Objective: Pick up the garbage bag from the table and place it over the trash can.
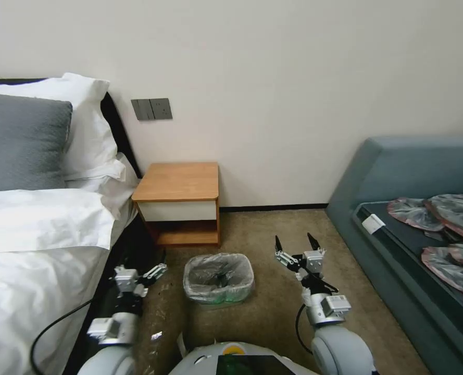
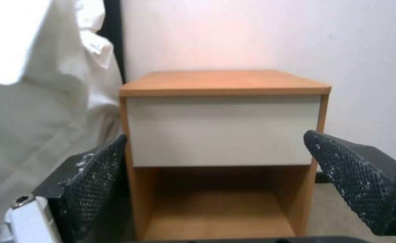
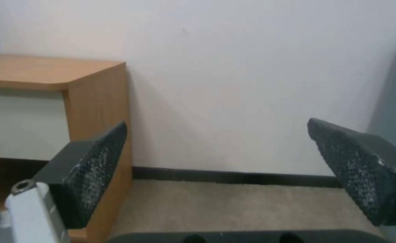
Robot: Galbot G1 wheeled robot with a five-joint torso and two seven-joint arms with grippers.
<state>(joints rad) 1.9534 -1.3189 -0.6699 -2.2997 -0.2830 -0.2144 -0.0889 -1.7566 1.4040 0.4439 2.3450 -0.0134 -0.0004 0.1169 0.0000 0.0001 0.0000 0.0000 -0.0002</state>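
The table (image 1: 178, 181) stands against the wall beside the bed, and its orange-brown top is bare. On the carpet in front of it stands the trash can (image 1: 205, 303). The garbage bag (image 1: 218, 272), translucent and crinkly, lines the can's inside and is folded over its rim. My left gripper (image 1: 153, 273) is open, low beside the bed and left of the can; its wrist view faces the table's white drawer front (image 2: 220, 131). My right gripper (image 1: 295, 242) is open to the right of the can, with nothing between its fingers (image 3: 94, 165).
A bed with white sheets (image 1: 38, 224) and pillows fills the left side. A blue-grey sofa (image 1: 398, 172) on the right carries several crinkly grey bags with pinkish rims (image 1: 450, 219). Open carpet (image 1: 273, 229) lies between the can and the sofa.
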